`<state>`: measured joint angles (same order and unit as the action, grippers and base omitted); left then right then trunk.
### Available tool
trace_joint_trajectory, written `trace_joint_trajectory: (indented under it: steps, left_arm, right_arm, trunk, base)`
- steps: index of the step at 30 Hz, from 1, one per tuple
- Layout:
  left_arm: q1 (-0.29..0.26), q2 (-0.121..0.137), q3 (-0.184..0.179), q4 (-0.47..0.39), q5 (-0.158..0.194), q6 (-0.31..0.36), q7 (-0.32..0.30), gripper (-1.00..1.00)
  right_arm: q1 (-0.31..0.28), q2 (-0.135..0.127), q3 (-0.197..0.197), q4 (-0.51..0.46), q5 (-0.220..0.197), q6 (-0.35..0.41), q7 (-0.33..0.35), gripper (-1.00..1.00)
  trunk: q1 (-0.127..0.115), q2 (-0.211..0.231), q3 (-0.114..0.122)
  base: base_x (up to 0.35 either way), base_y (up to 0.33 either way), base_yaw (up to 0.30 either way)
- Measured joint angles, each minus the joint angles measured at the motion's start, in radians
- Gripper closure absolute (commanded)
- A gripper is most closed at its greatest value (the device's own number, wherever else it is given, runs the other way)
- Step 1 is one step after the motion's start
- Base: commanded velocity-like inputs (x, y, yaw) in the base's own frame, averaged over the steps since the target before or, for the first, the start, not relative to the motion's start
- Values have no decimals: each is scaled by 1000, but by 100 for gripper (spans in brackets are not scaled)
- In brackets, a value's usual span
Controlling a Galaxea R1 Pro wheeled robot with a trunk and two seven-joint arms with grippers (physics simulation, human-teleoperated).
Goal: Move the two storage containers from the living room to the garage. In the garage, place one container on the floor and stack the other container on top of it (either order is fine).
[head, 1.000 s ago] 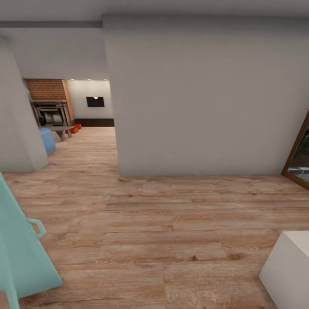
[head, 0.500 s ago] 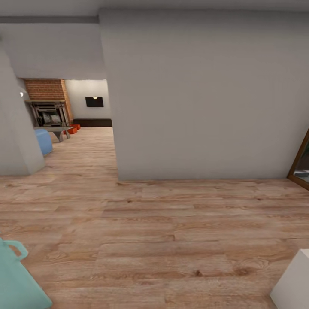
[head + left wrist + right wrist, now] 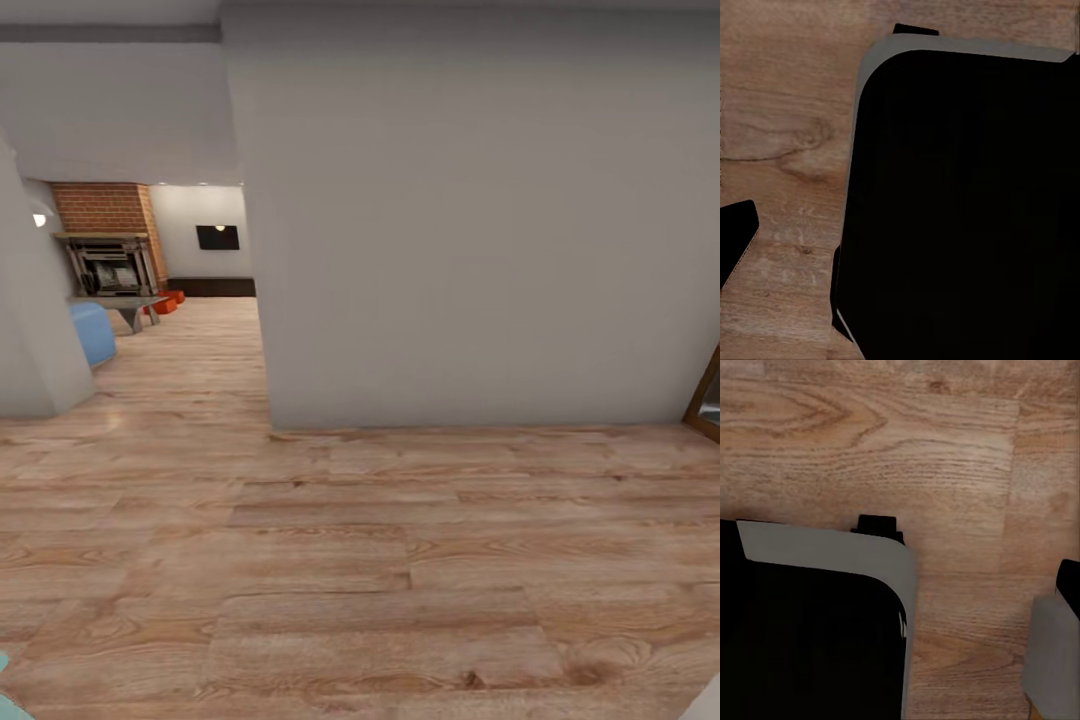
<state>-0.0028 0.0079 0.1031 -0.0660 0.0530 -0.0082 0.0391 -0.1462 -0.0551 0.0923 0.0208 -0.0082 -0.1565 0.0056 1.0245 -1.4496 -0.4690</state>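
Observation:
The two storage containers [image 3: 166,303] show as small red-orange shapes far off on the living room's wood floor, beside a grey low table [image 3: 128,304] and in front of the brick fireplace [image 3: 108,262]. They are too distant for detail. In the left wrist view a dark fingertip [image 3: 736,241] hangs over the planks next to the robot's black base [image 3: 960,202]. The right wrist view has a black fingertip [image 3: 1055,649] at its edge and the same base [image 3: 810,637]. Nothing is seen in either gripper, and I cannot tell how the jaws stand.
A broad white wall [image 3: 480,230] stands straight ahead, with the opening to the living room at its left. A white wall corner [image 3: 35,330] bounds that opening's other side. A blue sofa [image 3: 92,332] sits past it. A wood door frame [image 3: 705,400] is at far right.
The head view has moved forward: the wall looms nearer, and the teal object at lower left and the white box at lower right have slid almost out of the picture.

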Motion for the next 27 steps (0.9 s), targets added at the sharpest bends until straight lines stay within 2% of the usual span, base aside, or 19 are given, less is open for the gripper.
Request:
trace_joint_trajectory:
  steps: [27]
  left_arm:
    - [0, 0, 1, -1, 0, -1, 0, -100]
  right_arm:
    - [0, 0, 0, 0, 0, 0, 0, -100]
  trunk:
    - [0, 0, 0]
  base:
    - [322, 0, 0]
